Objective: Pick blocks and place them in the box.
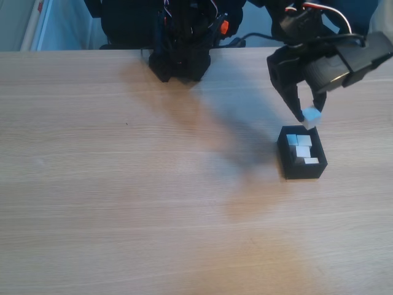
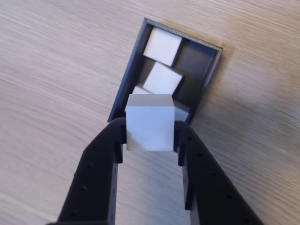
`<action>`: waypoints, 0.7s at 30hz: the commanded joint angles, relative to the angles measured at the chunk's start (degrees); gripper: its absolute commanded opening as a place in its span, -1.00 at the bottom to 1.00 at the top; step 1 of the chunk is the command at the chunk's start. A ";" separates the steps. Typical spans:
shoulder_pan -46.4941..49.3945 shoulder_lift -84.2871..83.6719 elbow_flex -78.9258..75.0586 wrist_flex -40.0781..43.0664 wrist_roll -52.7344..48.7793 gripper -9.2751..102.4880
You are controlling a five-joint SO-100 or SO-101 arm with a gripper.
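Observation:
My gripper (image 1: 311,117) (image 2: 150,133) is shut on a white block (image 1: 312,115) (image 2: 150,122), held just above the far end of the black box (image 1: 288,161) (image 2: 125,79). The box sits on the wooden table at the right in the fixed view. Inside it lie several white blocks (image 1: 304,150); in the wrist view two of them (image 2: 162,45) (image 2: 161,78) show fully and another is partly hidden behind the held block. In the fixed view the near left part of the box floor (image 2: 194,65) is bare.
The arm's black base (image 1: 181,46) stands at the far edge of the table (image 1: 123,184). The arm's shadow falls across the wood between the base and the box.

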 commanded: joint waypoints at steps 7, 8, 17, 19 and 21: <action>1.14 -0.79 -3.25 -2.46 0.35 -0.60; 1.32 -0.88 -3.25 -2.55 0.18 -0.59; 2.90 2.55 0.00 -1.76 -1.49 -0.82; 3.78 6.15 3.52 -1.67 -3.16 -0.83; 4.92 10.28 7.82 -1.14 -5.80 -0.83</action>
